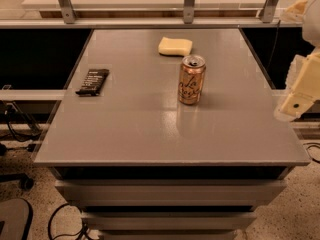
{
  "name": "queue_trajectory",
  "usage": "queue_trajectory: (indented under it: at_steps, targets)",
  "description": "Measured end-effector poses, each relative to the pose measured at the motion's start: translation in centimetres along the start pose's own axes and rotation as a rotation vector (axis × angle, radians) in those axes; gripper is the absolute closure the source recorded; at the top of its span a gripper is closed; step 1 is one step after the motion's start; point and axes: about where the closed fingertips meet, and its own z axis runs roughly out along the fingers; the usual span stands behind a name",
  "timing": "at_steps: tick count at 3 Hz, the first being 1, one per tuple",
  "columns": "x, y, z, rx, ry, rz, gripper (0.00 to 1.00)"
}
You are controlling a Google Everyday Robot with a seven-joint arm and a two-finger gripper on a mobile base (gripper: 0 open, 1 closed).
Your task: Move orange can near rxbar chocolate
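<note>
The orange can (191, 79) stands upright on the grey table (150, 129), right of the middle, with its silver pull-tab top showing. The rxbar chocolate (93, 81) lies flat in its black wrapper near the table's left edge, well apart from the can. My gripper (298, 96) is a cream-coloured shape at the right edge of the view. It hangs over the table's right edge, to the right of the can, and touches nothing.
A pale yellow sponge (175, 46) lies at the back of the table, just behind the can. A railing with metal posts (189, 4) runs behind the table. Drawers (170, 191) sit below the front edge. Cables (20, 126) and a chair base lie on the floor at the left.
</note>
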Motion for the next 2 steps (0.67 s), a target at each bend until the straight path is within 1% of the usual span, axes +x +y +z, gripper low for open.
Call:
queue_trajectory:
  at_steps: [1, 2]
  targets:
    - [0.00, 0.00, -0.01, 0.000, 0.000, 0.000, 0.00]
    - [-0.64, -0.03, 0.95, -0.020, -0.054, 0.034, 0.00]
